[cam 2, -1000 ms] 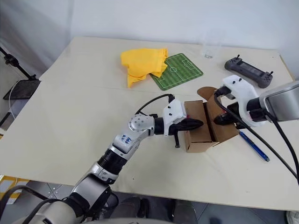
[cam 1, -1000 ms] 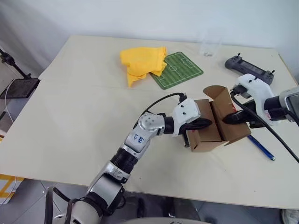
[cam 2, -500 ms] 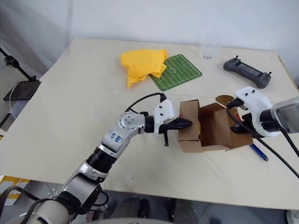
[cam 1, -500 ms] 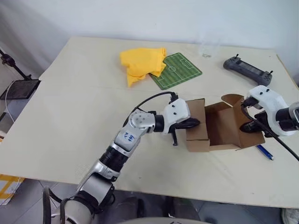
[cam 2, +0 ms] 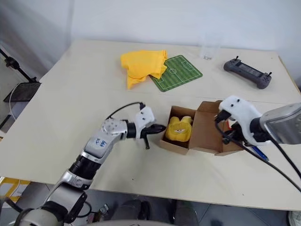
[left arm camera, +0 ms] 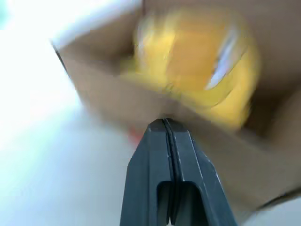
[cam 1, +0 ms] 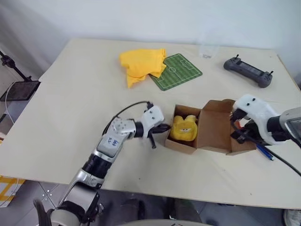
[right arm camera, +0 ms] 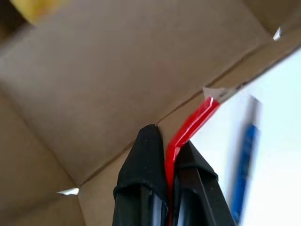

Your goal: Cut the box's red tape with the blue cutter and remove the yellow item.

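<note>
At the box's (cam 1: 207, 128) opened lid, the right claw (right arm camera: 167, 155) is clamped on the red tape (right arm camera: 193, 125); the left claw (left arm camera: 165, 123), clenched empty, meets its near wall.

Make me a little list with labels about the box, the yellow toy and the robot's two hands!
box: brown cardboard box, lid flap folded open toward the robot's right
yellow item: yellow item sits inside the open box, uncovered
left gripper: left gripper shut, empty, at the box's left wall
right gripper: right gripper shut on the red tape at the open flap's edge
blue cutter: blue cutter lies on the table beside the flap
</note>
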Motion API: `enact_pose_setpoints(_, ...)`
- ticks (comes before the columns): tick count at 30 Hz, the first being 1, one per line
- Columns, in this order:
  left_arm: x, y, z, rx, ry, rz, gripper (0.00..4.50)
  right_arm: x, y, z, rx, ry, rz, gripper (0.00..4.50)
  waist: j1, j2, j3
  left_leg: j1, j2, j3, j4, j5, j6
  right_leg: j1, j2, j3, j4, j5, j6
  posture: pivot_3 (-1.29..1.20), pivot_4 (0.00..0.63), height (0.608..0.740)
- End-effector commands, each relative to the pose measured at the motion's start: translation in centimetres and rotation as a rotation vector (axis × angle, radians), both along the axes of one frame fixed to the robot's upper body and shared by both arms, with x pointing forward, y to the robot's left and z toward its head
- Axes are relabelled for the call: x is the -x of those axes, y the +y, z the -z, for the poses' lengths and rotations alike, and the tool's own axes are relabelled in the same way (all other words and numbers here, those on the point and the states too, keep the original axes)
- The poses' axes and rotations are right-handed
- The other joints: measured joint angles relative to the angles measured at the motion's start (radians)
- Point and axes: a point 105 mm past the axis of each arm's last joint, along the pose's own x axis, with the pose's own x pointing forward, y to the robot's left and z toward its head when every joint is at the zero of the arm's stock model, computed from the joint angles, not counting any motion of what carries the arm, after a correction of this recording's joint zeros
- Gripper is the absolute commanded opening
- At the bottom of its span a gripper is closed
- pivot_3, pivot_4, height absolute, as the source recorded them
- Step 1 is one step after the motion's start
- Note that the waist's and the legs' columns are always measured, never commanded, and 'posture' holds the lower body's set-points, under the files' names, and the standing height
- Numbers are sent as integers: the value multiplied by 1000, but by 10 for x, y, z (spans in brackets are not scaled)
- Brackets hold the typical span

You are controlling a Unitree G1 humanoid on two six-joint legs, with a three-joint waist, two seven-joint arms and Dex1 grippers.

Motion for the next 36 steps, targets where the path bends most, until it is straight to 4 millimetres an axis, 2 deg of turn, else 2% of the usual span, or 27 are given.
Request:
enact_pose_setpoints(1, 3, -12, -19, 49, -57, 35, 0, -2, 10, -2, -16, -22, -41, 24, 1, 0, 0, -3, 0, 0, 0, 0, 0, -2, 0, 0, 1, 0, 0, 0, 150, 740)
enact_pose_setpoints(7, 6, -15, -31, 131, -28, 42, 0, -6, 10, -1, -27, -36, -28, 24, 0, 0, 0, -12, -1, 0, 5, 1, 1, -8, 1, -3, 5, 0, 0, 0, 150, 740)
enact_pose_setpoints(10, 8, -10, -34, 139, -7, 39, 606, -7, 3, -2, -25, -46, 1, 0, -1, 0, 0, -13, -1, 0, 8, 1, 1, -8, 1, -3, 6, 1, 1, 0, 150, 740)
enact_pose_setpoints(13, 8, -3, -38, 142, -13, 25, 1465, -7, -2, -2, -25, -58, 19, 684, -2, -1, 0, -12, -1, 0, 11, 1, 1, -8, 1, -2, 5, 1, 1, 0, 150, 740)
enact_pose_setpoints(15, 7, 4, -42, 155, -12, 10, 2155, -8, -3, -5, -46, -88, 11, 1465, -3, -1, 0, -12, -1, 0, 13, 1, 1, -7, 1, -2, 6, 1, 1, 0, 150, 740)
enact_pose_setpoints(16, 6, 9, -44, 160, -12, 5, 2317, -9, -3, -8, -61, -116, 4, 1653, -3, -1, 0, -12, -1, 0, 13, 2, 1, -7, 1, -1, 6, 1, 2, 0, 150, 740)
enact_pose_setpoints(18, 4, 20, -47, 170, -16, -14, 2945, -13, -7, -17, -93, -189, -6, 2347, -4, 0, 0, -12, -1, 0, 13, 2, 1, -7, 0, -1, 7, 1, 2, 0, 150, 740)
enact_pose_setpoints(21, 5, 38, -52, 186, -10, -14, 3909, -20, -16, -32, -130, -320, -30, 3443, -5, 0, 0, -11, -1, 0, 13, 3, 0, -8, 1, -1, 8, 1, 2, 0, 150, 740)
enact_pose_setpoints(23, 7, 51, -55, 204, -6, -6, 4444, -18, -26, -34, -136, -338, -45, 4079, -5, 0, 0, -11, -1, 0, 13, 3, 0, -8, 1, -1, 9, 1, 2, 0, 150, 740)
enact_pose_setpoints(24, 9, 57, -56, 208, -12, 4, 4500, -15, -29, -32, -127, -336, -56, 4450, -4, 0, 0, -11, -1, 1, 13, 3, 0, -8, 1, -1, 9, 1, 2, 0, 150, 740)
enact_pose_setpoints(27, 9, 97, -46, 129, -33, -18, 4500, -11, -45, -36, -111, -431, -115, 4484, -3, -1, 0, -11, -1, 1, 13, 3, 0, -7, 2, -1, 12, 1, 2, 0, 150, 740)
enact_pose_setpoints(29, 10, 113, -47, 124, -56, -33, 4500, -6, -47, -42, -155, -478, -159, 4484, -4, -1, 0, -10, -1, 3, 13, 3, 0, -7, 3, -1, 13, 1, 2, 0, 150, 740)
enact_pose_setpoints(31, 9, 125, -51, 154, -81, -54, 4500, -1, -43, -54, -229, -548, -207, 4484, -4, -1, 0, -10, -1, 4, 14, 3, 1, -7, 3, -1, 13, 1, 3, 0, 150, 740)
enact_pose_setpoints(34, 14, 153, -54, 159, -118, -79, 4500, 13, -34, -74, -396, -694, -308, 4484, -4, -3, 2, -9, -1, 3, 14, 4, 1, -6, 2, 0, 11, 2, 3, 0, 150, 740)
enact_pose_setpoints(36, 16, 165, -53, 145, -125, -95, 4500, 19, -31, -79, -446, -764, -353, 4484, -5, -3, 2, -8, 0, 2, 14, 3, 0, -6, 2, 0, 11, 2, 3, 0, 150, 740)
